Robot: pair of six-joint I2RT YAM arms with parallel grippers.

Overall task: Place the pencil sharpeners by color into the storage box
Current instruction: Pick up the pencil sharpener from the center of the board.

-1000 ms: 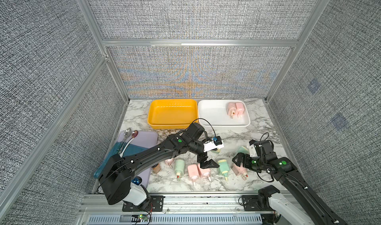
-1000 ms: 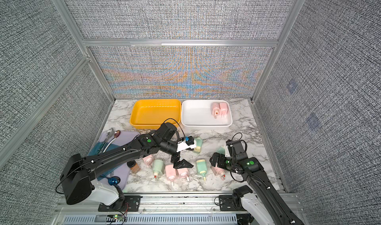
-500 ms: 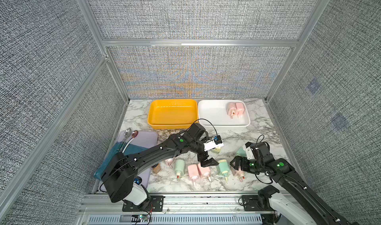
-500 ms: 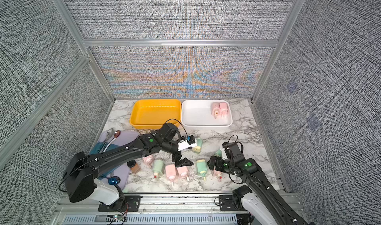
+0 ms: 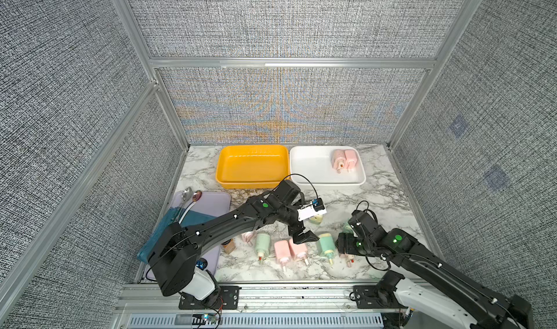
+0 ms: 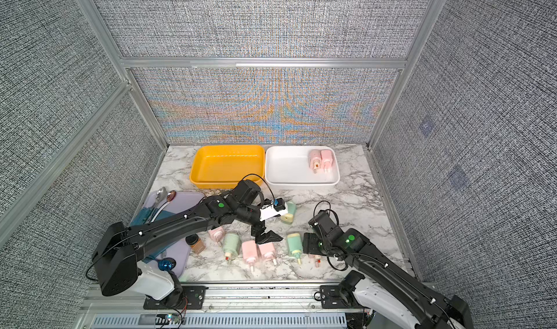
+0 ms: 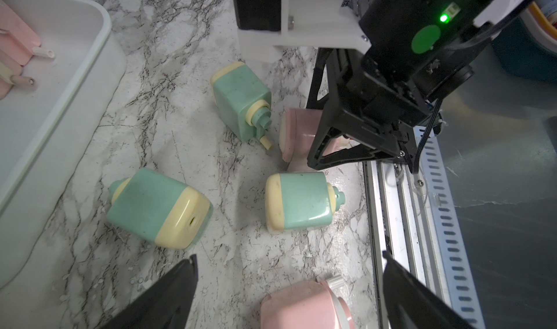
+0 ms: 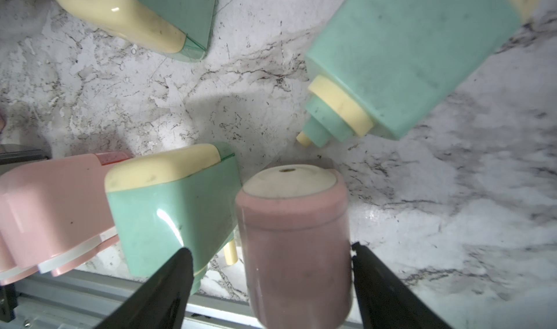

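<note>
At the near right of the glossy, marble-veined surface, the right jaws stand apart astride a pink sharpener lying on its side, gripping nothing. Only the right wrist view shows its round cream end with the pencil hole. It also shows one jaw close against it and a gap at the other, where a mint sharpener crowds in. In both top views the right arm hides most of it.

Left of these, the left jaws hang wide open and empty above a boxy pink pair lying side by side. A second mint one lies left of the pair, its thin crank pointing near. A fourth pink one is half under the left arm, beside a brown jar.

Farther, a third mint one and a fourth, smooth plastic with cream ends, show whole only in the left wrist view. At left is a lilac tray with spoons and a teal cloth.

Far, a yellow tray and a white tray sit side by side. Two pink sharpeners lie in the white one's far right corner.
</note>
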